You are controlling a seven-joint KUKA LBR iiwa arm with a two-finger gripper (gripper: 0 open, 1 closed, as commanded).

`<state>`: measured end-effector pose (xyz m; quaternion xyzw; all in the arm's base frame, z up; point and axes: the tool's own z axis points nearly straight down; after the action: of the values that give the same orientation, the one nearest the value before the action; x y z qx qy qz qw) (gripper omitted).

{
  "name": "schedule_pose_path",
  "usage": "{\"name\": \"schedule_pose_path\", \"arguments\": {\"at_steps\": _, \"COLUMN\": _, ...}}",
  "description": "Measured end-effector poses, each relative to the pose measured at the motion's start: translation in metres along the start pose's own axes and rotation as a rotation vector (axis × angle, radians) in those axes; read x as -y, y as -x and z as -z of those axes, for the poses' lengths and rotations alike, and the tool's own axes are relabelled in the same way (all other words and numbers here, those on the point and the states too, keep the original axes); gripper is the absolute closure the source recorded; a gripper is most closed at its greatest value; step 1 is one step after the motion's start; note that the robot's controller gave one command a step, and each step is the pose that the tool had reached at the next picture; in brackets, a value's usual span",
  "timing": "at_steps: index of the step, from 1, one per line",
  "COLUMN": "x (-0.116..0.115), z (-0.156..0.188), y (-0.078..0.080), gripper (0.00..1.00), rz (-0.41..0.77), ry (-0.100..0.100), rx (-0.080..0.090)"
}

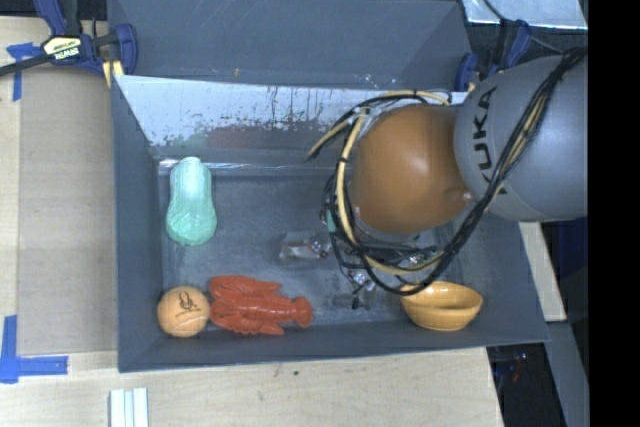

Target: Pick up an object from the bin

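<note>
Bin holds pale-green toy, orange ball, red lobster, yellow bowl.

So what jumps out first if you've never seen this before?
The arm's orange dome looms over the right half of the bin. Along the lower wall lie a red lobster beside an orange ball, with a yellow bowl in the right corner; a pale green lump sits left.

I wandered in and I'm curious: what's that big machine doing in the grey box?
A robot arm reaches into the metal bin from the right to pick something out. Its claw is low in the middle, between a red toy lobster and a yellow bowl; whether it grips anything is unclear. A pale green bottle and an orange ball lie to the left.
</note>
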<state>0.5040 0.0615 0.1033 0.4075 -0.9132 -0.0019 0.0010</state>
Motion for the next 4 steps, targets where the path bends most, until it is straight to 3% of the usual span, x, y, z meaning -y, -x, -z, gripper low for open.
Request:
{"name": "schedule_pose_path", "arguments": {"at_steps": 1, "x": -0.082, "z": -0.033, "y": 0.076, "gripper": 0.0, "rz": -0.269, "ry": -0.008, "rx": 0.009}}
{"name": "schedule_pose_path", "arguments": {"at_steps": 2, "x": -0.096, "z": -0.028, "y": 0.114, "gripper": 1.0, "rz": 0.262, "ry": -0.012, "rx": 0.0}}
{"name": "schedule_pose_path", "arguments": {"at_steps": 4, "x": -0.096, "z": -0.016, "y": 0.113, "gripper": 1.0, "rz": 0.259, "ry": -0.011, "rx": -0.001}}
